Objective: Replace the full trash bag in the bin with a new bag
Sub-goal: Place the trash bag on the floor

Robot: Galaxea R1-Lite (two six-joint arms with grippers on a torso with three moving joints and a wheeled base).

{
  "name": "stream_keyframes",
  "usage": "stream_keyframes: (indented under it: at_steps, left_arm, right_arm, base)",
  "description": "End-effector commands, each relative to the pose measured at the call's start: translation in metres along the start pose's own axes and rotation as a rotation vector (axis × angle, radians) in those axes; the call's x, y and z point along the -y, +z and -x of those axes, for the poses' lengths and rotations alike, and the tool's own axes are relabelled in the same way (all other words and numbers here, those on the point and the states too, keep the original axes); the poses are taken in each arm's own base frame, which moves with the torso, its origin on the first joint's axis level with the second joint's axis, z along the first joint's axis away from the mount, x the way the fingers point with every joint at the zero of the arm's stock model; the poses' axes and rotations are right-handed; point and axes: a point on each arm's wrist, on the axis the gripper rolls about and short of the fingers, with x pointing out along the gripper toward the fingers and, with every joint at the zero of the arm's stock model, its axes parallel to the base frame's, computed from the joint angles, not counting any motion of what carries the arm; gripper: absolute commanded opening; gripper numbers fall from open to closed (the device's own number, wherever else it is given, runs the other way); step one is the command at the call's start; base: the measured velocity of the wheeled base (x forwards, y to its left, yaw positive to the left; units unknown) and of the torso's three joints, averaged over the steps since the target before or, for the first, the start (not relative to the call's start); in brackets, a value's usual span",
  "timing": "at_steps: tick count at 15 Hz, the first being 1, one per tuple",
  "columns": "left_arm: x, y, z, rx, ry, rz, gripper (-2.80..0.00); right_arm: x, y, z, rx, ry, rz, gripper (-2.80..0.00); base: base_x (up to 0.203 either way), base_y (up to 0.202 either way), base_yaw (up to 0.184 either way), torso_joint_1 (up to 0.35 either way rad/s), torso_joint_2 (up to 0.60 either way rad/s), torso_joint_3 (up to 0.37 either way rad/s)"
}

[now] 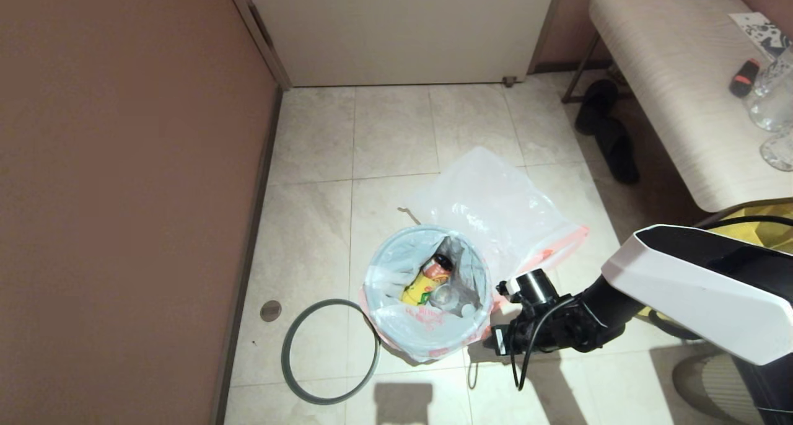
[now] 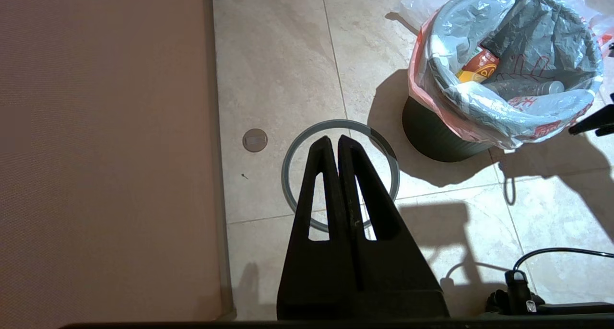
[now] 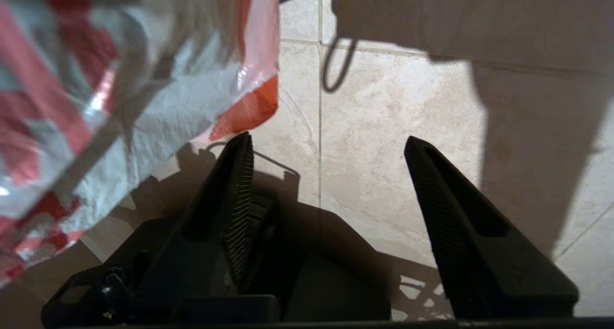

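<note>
With the grey hoop (image 1: 330, 351) lying on the floor beside the bin (image 2: 439, 137), the full trash bag (image 1: 425, 296) sits inside it; the right gripper (image 3: 326, 149), fingers spread and empty, next needs the bag's hem. Left gripper (image 2: 334, 144) clenched, idle.

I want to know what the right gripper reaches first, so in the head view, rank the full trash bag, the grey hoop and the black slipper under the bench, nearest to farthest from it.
From the right gripper, low beside the bin:
1. The full trash bag, in the bin just to its left.
2. The grey hoop, flat on the floor beyond the bin, toward the wall.
3. The black slipper, far up by the bench.
</note>
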Motion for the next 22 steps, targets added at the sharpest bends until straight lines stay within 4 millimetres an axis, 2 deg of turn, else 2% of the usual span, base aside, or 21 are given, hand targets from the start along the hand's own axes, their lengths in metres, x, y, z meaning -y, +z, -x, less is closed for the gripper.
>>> stream_keyframes:
  at_steps: [1,5,10,22]
  left_arm:
    - [0.0,0.0,0.0,-0.001,0.0,0.0,-2.8]
    - [0.0,0.0,0.0,-0.001,0.0,0.0,-2.8]
    - [0.0,0.0,0.0,-0.001,0.0,0.0,-2.8]
    - [0.0,0.0,0.0,-0.001,0.0,0.0,-2.8]
  right_arm:
    - [0.001,0.003,-0.001,0.018,0.006,-0.003,0.0]
    - [0.0,0.009,0.011,0.06,0.017,-0.006,0.0]
    - [0.004,0.012,0.014,0.135,0.039,-0.04,0.0]
    - [0.009,0.001,-0.013,0.116,0.011,-0.01,0.0]
  base:
    - [0.0,0.0,0.0,0.0,0.0,0.0]
    - [0.0,0.0,0.0,0.0,0.0,0.0]
    - [0.0,0.0,0.0,0.0,0.0,0.0]
    - [0.0,0.0,0.0,0.0,0.0,0.0]
